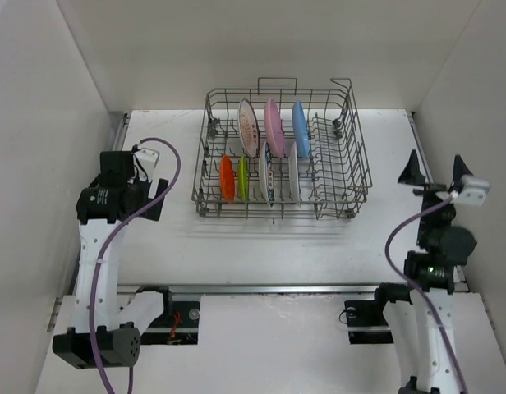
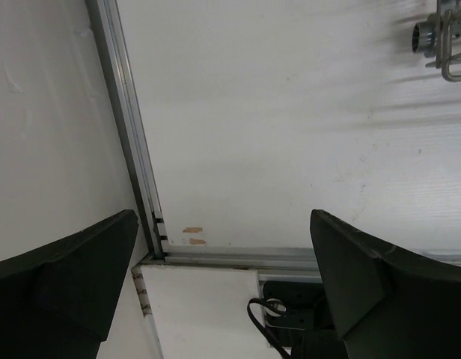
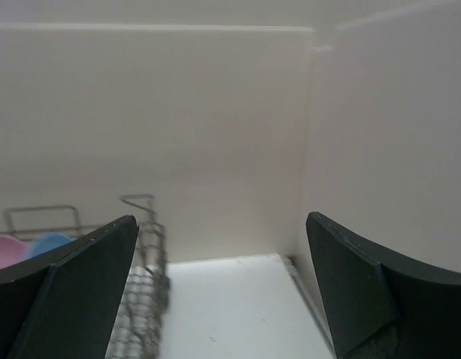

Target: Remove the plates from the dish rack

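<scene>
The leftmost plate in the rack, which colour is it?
The plate is orange, seen best in the top external view.

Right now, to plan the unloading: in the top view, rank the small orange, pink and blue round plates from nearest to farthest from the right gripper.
From the right gripper:
1. Blue round plate, back row, right end.
2. Pink round plate, back row, middle.
3. Small orange round plate, front row, left end.

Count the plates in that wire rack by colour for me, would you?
Orange plate: 1
Green plate: 1
Pink plate: 1
Blue plate: 1
White plates: 3
Total: 7 plates in the rack
</scene>
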`<action>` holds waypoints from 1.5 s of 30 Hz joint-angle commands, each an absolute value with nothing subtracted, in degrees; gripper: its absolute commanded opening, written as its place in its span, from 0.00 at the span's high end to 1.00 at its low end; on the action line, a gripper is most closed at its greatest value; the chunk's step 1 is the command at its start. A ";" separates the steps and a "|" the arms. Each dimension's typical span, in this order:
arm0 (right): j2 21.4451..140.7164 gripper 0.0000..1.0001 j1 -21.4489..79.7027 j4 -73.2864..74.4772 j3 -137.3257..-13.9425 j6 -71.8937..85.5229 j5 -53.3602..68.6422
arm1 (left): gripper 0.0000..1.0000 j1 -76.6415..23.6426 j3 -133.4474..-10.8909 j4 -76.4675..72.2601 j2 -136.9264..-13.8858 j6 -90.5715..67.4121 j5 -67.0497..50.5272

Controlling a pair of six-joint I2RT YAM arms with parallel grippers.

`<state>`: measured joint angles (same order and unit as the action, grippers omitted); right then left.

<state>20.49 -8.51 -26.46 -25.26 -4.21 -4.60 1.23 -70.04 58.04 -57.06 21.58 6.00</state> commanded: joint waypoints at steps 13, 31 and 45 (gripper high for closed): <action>59.31 0.00 0.34 10.41 -88.22 1.41 22.23 | 0.00 1.49 -72.60 60.64 -56.08 19.24 6.58; 66.70 0.00 16.26 16.85 -82.70 -15.91 3.20 | 0.00 1.49 -93.40 75.81 -62.21 27.86 5.81; 68.21 0.00 17.31 19.09 -84.40 -13.37 -9.98 | 0.00 -15.09 -121.29 81.13 -89.11 30.06 3.25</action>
<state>69.04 16.75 20.53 -84.23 -15.14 -2.79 -8.84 -121.25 75.55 -86.32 29.41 2.98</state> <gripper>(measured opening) 1.000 0.997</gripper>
